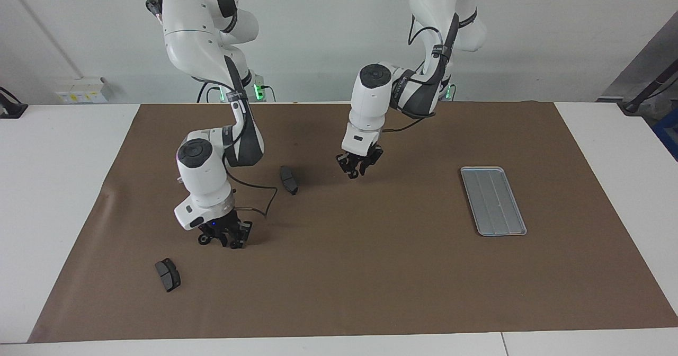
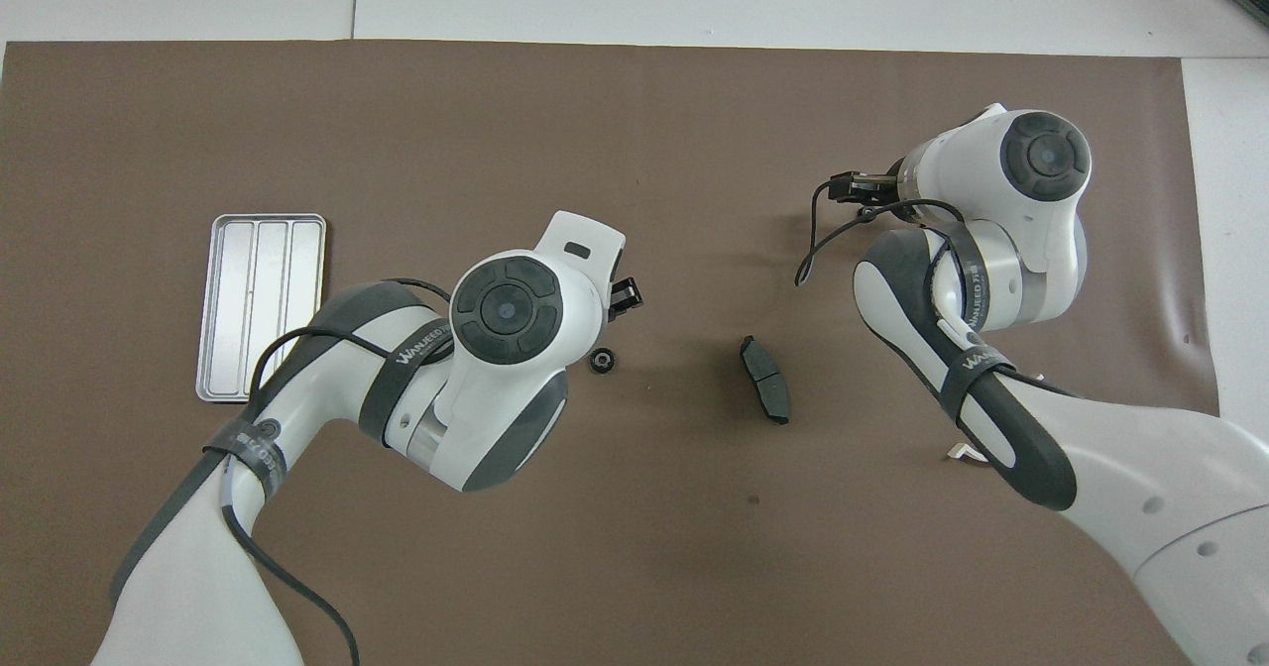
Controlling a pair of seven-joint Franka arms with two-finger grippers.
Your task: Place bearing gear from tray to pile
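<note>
Gear: you see the small black ring-shaped bearing gear [image 2: 600,360] mid-desk, off the silver ridged tray [image 1: 492,201].
Handling: likely rigid, light; grip its rim.
Left pincer [image 1: 360,166]: open, empty.
Right pincer [image 1: 225,235]: open, empty.

The white table [image 1: 53,186] carries a brown mat [image 1: 371,282] holding the tray [image 1: 492,201], 2 dark pads [image 1: 288,179] and a small gear [image 2: 600,360].

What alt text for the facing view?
The right gripper is down by the brown mat, with one dark brake pad lying nearer to the robots and a second brake pad farther from them. The left gripper hangs over the mat's middle; the silver tray, holding nothing, lies toward the left arm's end.
</note>
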